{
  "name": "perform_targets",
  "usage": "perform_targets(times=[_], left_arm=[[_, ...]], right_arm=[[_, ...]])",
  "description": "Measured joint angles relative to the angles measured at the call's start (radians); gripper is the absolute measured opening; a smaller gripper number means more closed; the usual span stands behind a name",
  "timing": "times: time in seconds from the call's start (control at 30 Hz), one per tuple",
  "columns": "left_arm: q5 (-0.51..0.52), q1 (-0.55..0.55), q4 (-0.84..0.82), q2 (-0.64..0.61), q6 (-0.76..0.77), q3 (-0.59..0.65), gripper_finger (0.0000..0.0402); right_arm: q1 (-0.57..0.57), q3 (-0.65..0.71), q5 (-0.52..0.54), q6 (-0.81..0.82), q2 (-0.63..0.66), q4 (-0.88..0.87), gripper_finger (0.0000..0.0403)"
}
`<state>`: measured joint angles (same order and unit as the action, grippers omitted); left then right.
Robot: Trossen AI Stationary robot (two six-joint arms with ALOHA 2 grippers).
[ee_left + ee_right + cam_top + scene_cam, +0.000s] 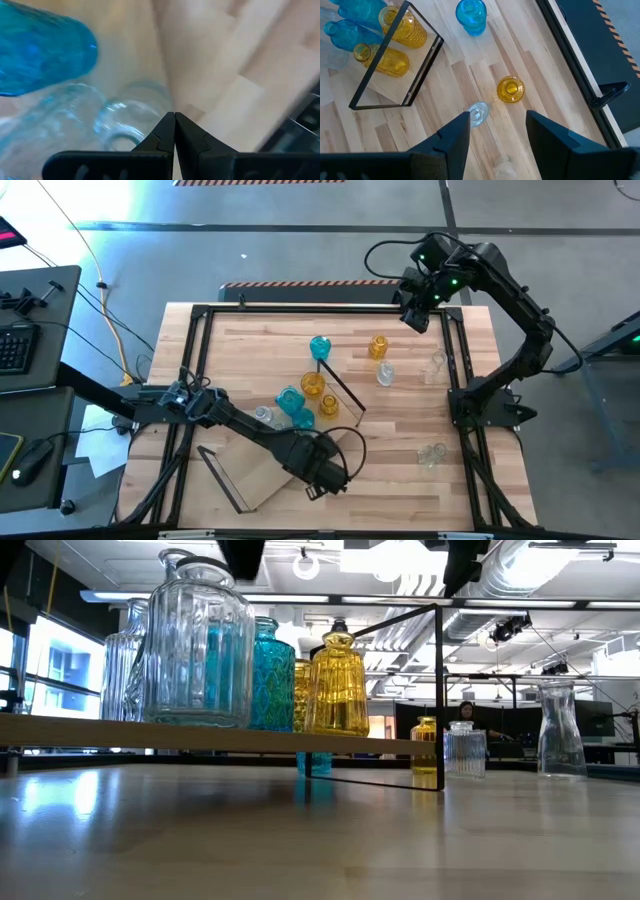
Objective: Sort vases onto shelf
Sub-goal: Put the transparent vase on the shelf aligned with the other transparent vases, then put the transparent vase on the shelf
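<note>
The shelf (262, 470) is a light board with black wire frames at its ends, lying slantwise on the table. In the low view the shelf (90, 730) stands raised above the tabletop. On it stand clear (200, 640), teal (270, 675) and amber (338, 680) vases. On the tabletop stand a teal vase (320, 347), an amber vase (510, 90) and a clear vase (479, 112). My left gripper (174, 122) is shut and points down beside a clear vase (120, 130) and a teal one (40, 50). My right gripper (497, 135) hangs open, high over the table's far right.
Two more clear vases (437, 363) (432, 452) stand near the table's right side. A black frame (200, 310) runs around the tabletop. A desk with a keyboard (15, 345) stands to the left. A person (465, 715) sits far behind the table.
</note>
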<state>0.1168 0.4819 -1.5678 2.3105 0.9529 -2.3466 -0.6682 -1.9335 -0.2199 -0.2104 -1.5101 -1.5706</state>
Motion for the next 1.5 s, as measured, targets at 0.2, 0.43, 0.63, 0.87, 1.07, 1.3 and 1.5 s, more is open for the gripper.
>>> perform_targets(times=[0.2,0.43,0.63,0.87,1.07,1.3,1.5], left_arm=[[0.054,0.021,0.106,-0.061,-0.013,-0.007,0.0000],[0.311,-0.002,0.177,-0.218,-0.023,-0.009,0.0000],[0.604,-0.019,0.181,-0.437,-0.112,-0.010,0.0000],[0.855,0.020,0.120,-0.707,-0.214,-0.010,0.0000],[0.899,0.033,-0.003,-0.846,-0.270,-0.004,0.0000],[0.877,-0.061,-0.005,-0.952,-0.579,0.030,0.0000],[0.839,-0.261,-0.004,-1.062,-0.781,0.101,0.0000]], right_arm=[[0.000,0.000,0.000,0.000,0.000,0.000,0.0176],[0.000,0.000,0.000,0.000,0.000,0.000,0.0176],[0.000,0.000,0.001,0.003,0.000,0.001,0.0176],[0.001,0.002,0.002,0.035,0.000,0.045,0.0176],[0.002,0.115,-0.038,0.158,0.001,0.208,0.0176],[0.078,0.320,-0.077,0.412,0.000,0.393,0.0176],[0.222,0.364,-0.014,0.640,0.000,0.523,0.0176]])
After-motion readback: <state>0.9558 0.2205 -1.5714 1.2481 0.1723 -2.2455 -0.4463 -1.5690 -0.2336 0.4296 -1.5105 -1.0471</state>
